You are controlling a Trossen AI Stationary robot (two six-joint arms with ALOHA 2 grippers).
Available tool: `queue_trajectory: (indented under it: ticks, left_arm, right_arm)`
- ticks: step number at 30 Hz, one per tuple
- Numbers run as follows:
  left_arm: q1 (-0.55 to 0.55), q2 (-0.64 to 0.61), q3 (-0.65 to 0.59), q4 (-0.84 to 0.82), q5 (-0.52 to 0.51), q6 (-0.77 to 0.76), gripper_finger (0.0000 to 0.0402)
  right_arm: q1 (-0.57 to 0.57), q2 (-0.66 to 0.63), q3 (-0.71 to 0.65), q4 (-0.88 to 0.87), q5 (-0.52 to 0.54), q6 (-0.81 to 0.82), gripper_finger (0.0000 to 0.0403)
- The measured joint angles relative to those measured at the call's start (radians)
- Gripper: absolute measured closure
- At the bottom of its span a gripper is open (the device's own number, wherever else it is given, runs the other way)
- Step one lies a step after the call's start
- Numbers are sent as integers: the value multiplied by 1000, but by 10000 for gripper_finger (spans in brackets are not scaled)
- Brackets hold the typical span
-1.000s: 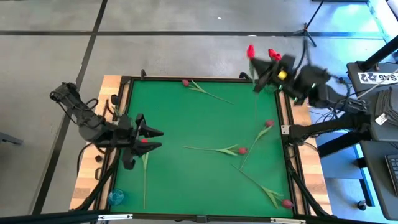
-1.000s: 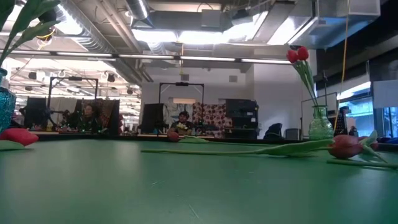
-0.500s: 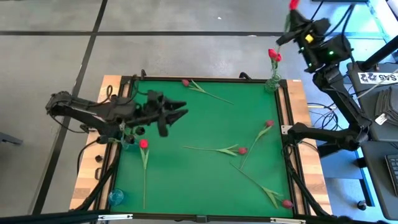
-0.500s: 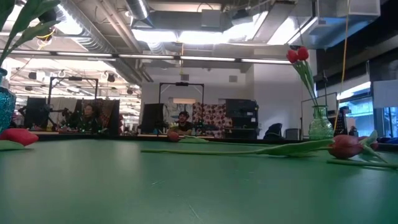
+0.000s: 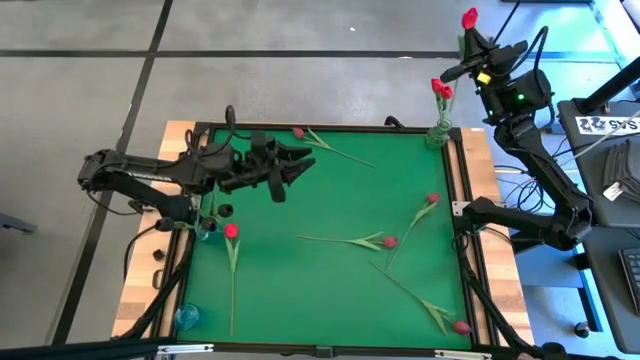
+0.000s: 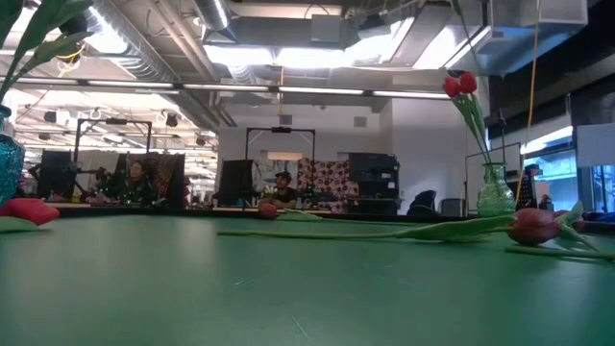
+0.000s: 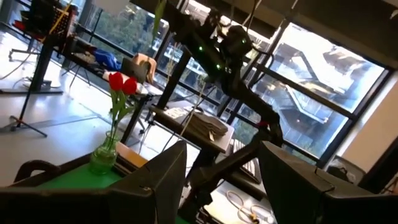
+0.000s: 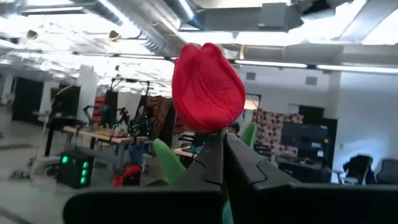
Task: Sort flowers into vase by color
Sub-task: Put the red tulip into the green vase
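Right tool [image 5: 468, 45] is up beyond the table's far right corner, fingers pinched on a tulip [image 8: 208, 87] just under its red head; the stem below is hidden by the fingers [image 8: 249, 168] in the right wrist view. The clear vase [image 5: 438, 133] at the far right corner holds two red tulips [image 5: 440, 90], seen again in the low view [image 6: 461, 84].

Left tool [image 5: 293, 160] hangs over the far left part of the table, fingers spread with nothing between them.

Loose tulips on the green table [image 5: 330, 200]: one at the far edge [image 5: 298, 132], one near the right edge [image 5: 432, 199], one mid-table [image 5: 389, 242], one at the near right corner [image 5: 461, 326], one by the left edge [image 5: 231, 231]. A blue vase [image 5: 187, 317] sits at the near left corner, outside the low view. Whether any heads are dark is hard to tell from above.
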Motion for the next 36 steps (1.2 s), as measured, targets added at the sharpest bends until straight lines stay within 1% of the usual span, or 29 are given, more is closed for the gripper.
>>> queue_trajectory:
  ticks: [6, 14, 22, 32, 36]
  left_arm:
    - [30, -1, 0, 13, -6, -1, 207]
    - [64, -1, 0, 11, 1, -1, 207]
    - [64, -1, 0, 8, 8, -3, 207]
    - [61, -1, 0, -3, 23, -56, 207]
    - [61, -1, 0, -3, 23, -61, 207]
  right_arm:
    - [0, -49, -52, -20, -1, -78, 403]
    - [0, -94, -157, -18, 10, -166, 403]
    - [0, -106, -254, 153, -42, -172, 403]
    - [0, -105, -330, 248, -32, -201, 403]
    - [1, -105, -375, 319, -33, -217, 403]
